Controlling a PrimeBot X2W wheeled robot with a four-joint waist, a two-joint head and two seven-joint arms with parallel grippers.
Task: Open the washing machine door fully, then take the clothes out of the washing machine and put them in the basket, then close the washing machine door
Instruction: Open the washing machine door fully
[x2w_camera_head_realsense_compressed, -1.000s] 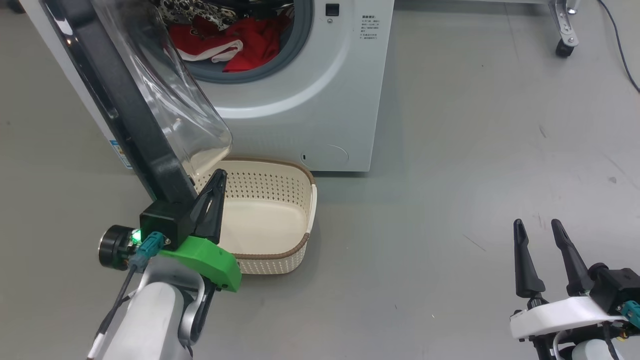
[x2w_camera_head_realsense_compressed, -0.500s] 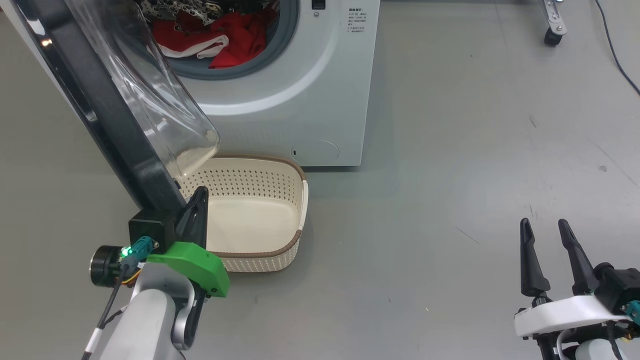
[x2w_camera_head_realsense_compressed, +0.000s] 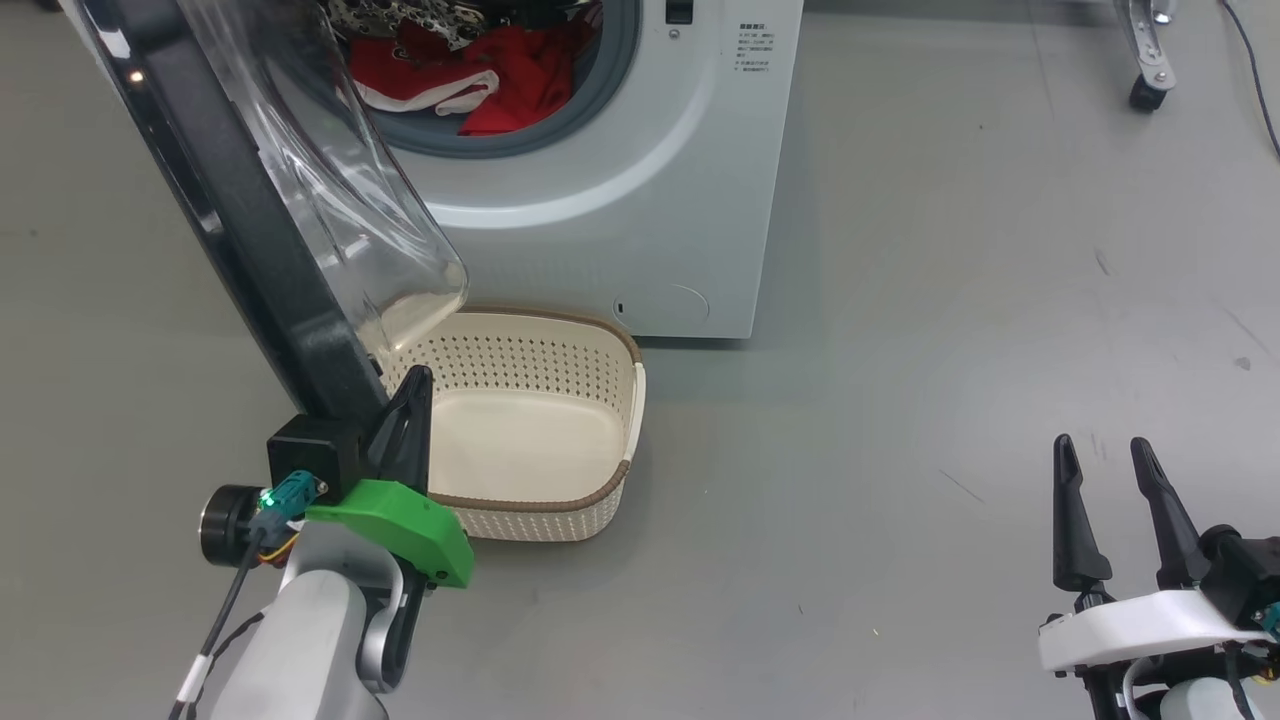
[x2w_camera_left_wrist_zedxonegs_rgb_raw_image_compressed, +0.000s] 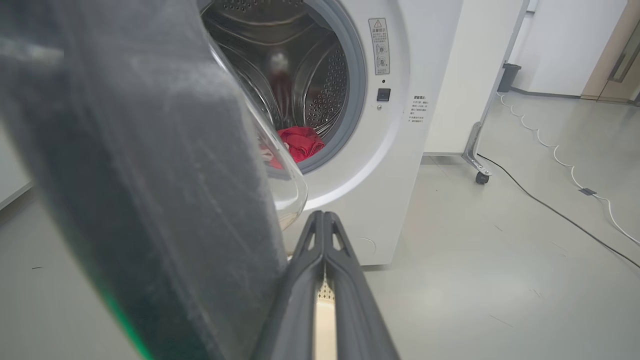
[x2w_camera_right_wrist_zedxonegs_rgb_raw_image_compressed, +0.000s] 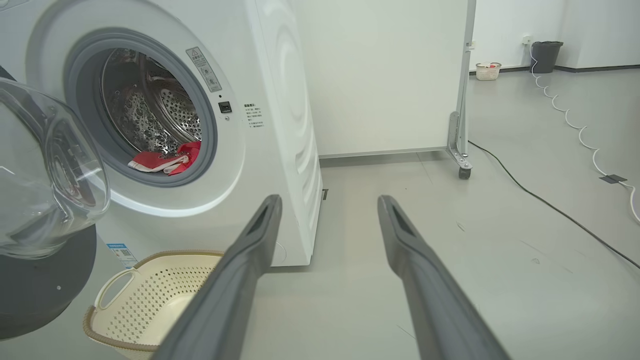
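**Open washing machine door (x2w_camera_head_realsense_compressed: 250, 230), clothes (x2w_camera_head_realsense_compressed: 500, 75) inside**

The left pincer (x2w_camera_head_realsense_compressed: 415, 385), fingers pressed together and holding nothing, sits just beside the door's black lower rim, above the basket (x2w_camera_head_realsense_compressed: 560, 510). The red clothes lie in the washing machine (x2w_camera_head_realsense_compressed: 640, 200) drum. The right pincer (x2w_camera_head_realsense_compressed: 1101, 445) gapes wide, well apart.

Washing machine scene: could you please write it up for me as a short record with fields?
door: washing machine door swung open, overhanging one end of the basket in the head view
clothes: red clothes lying in the drum, at its front lip
basket: empty, on the floor in front of the washing machine
left gripper: shut, holding nothing, close beside the door's black rim; contact unclear
right gripper: open, empty, over the floor well to the right
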